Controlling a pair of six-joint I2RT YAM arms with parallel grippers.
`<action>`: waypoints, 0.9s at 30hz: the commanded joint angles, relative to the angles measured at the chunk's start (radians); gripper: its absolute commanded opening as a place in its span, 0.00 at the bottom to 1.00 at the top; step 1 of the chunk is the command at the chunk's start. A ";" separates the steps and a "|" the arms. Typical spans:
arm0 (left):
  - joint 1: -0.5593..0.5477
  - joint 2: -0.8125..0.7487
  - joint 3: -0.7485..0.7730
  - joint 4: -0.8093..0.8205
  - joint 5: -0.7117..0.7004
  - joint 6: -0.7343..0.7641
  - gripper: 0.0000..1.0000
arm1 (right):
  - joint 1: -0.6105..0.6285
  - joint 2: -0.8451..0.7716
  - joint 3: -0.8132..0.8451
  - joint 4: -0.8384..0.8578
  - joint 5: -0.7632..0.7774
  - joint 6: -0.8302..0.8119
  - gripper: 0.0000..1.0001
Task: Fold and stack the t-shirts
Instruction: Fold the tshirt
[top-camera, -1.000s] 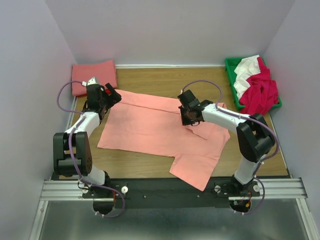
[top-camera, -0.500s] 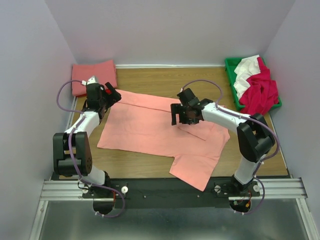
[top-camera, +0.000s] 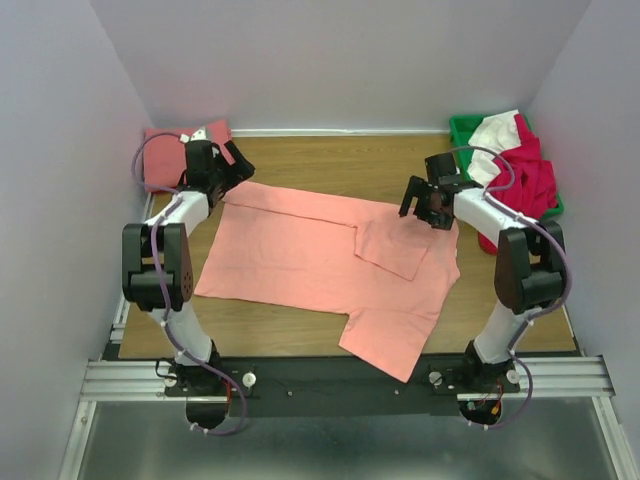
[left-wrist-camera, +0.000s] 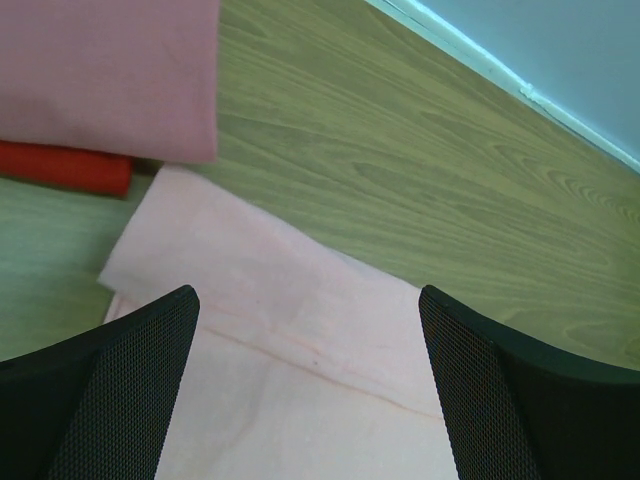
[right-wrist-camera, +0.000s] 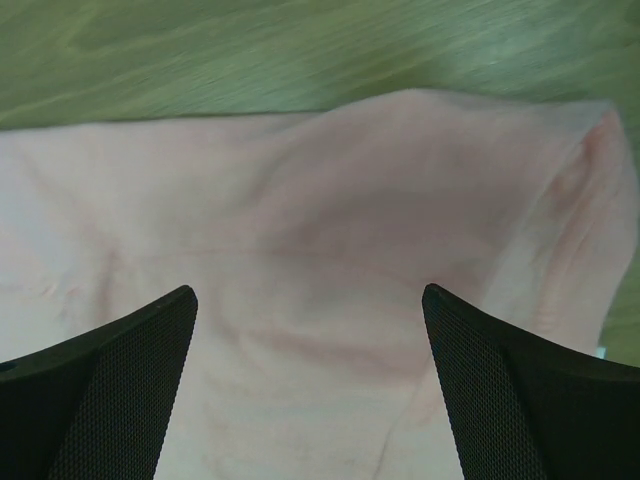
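Right now the salmon-pink t-shirt (top-camera: 290, 255) lies spread across the middle of the table (top-camera: 330, 160). Its right sleeve (top-camera: 392, 248) is turned in over the body. The near sleeve reaches the table's front edge.

The left gripper (top-camera: 235, 172) hangs over the shirt's far-left corner with its jaws spread and nothing between them. The right gripper (top-camera: 420, 208) hovers over the far-right shoulder, its jaws likewise parted and empty. Whether either set of fingertips brushes the cloth is hard to judge from the wrist views.

A folded stack (top-camera: 160, 150), pink over red, sits in the far-left corner just beside the left gripper. More shirts (top-camera: 520, 180), white and magenta, fill the green bin (top-camera: 460, 130) at far right.

The likely next move is a pinch at both far corners, and several things could go wrong with it:

- The left wrist view shows a narrow doubled strip along the far hem. A shallow pinch might catch only the upper layer, and the fold would then drag crooked.
- The left fingers work close to the finished stack, so a wide approach could nudge it.
- On the right, a pinch through the turned-in sleeve could pull that flap open.
- Uneven lifting between the arms would skew the whole shirt.
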 joint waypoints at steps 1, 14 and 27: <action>-0.015 0.130 0.092 -0.007 0.076 0.025 0.98 | -0.081 0.118 0.035 0.033 -0.038 -0.056 1.00; -0.015 0.328 0.198 -0.076 0.118 0.020 0.99 | -0.178 0.408 0.268 0.053 -0.122 -0.087 1.00; -0.015 0.206 0.183 -0.102 0.037 0.003 0.98 | -0.187 0.382 0.381 0.051 -0.152 -0.141 1.00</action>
